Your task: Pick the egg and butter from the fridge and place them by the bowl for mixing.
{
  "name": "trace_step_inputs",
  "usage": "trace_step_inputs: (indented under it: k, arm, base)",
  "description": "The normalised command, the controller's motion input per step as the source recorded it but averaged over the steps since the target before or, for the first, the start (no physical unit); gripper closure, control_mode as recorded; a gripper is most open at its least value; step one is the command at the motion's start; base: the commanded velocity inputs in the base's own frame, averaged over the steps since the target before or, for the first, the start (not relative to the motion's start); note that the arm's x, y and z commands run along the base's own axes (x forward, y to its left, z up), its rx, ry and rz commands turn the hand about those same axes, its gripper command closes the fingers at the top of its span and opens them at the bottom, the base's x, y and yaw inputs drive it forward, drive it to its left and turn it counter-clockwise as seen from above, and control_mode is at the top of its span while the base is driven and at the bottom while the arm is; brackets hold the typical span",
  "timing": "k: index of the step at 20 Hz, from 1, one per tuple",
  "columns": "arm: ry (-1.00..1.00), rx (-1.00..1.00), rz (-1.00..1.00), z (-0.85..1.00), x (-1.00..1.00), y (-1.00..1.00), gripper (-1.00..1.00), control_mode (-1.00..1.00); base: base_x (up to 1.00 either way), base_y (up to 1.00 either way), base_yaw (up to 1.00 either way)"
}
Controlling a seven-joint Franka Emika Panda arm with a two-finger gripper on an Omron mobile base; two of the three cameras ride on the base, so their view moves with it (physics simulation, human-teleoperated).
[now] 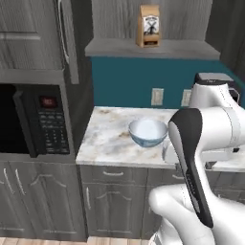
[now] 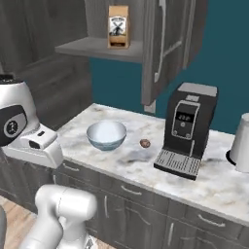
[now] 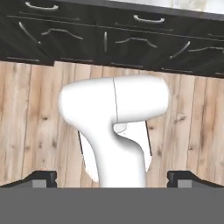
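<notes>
**Right base view: egg lying by the bowl, gripper hanging empty, butter outstanding**

The egg [image 2: 144, 143] is sitting on the marble counter [image 2: 126, 160], near the bowl [image 2: 106, 134] but not touching it, between the bowl and the black coffee machine [image 2: 187, 129]. The bowl is standing upright around the middle of the counter's depth. In the hand view the gripper [image 3: 112, 178] is pointing down at the wooden floor [image 3: 35, 113] in front of the dark lower cabinets [image 3: 105, 41], its fingertips [image 3: 43, 178] standing wide apart with nothing between them.

Assessment: the egg part is looking finished, and the butter trip is looking like the step in hand. Where the butter is lying I cannot tell.

Recommendations for that step:
- Bring the base square to the fridge before reaching.
- Approach the stick across its narrow width, since it is thin and likely to slip lengthwise.
- On return, set it on bare marble beside the bowl, away from the egg, which may roll if nudged.
</notes>
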Motion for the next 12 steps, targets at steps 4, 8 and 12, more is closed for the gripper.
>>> trace_step_inputs:
  k: [4, 8, 12]
  arm:
    - [0.0, 0.0, 0.0, 0.0, 0.0, 0.0, -1.0, 1.0]
    - [0.0, 0.0, 0.0, 0.0, 0.0, 0.0, -1.0, 1.0]
    - [0.0, 0.0, 0.0, 0.0, 0.0, 0.0, -1.0, 1.0]
  base:
    - [-0.16, 0.0, 1.0]
    - [-0.14, 0.0, 1.0]
    - [-0.13, 0.0, 1.0]
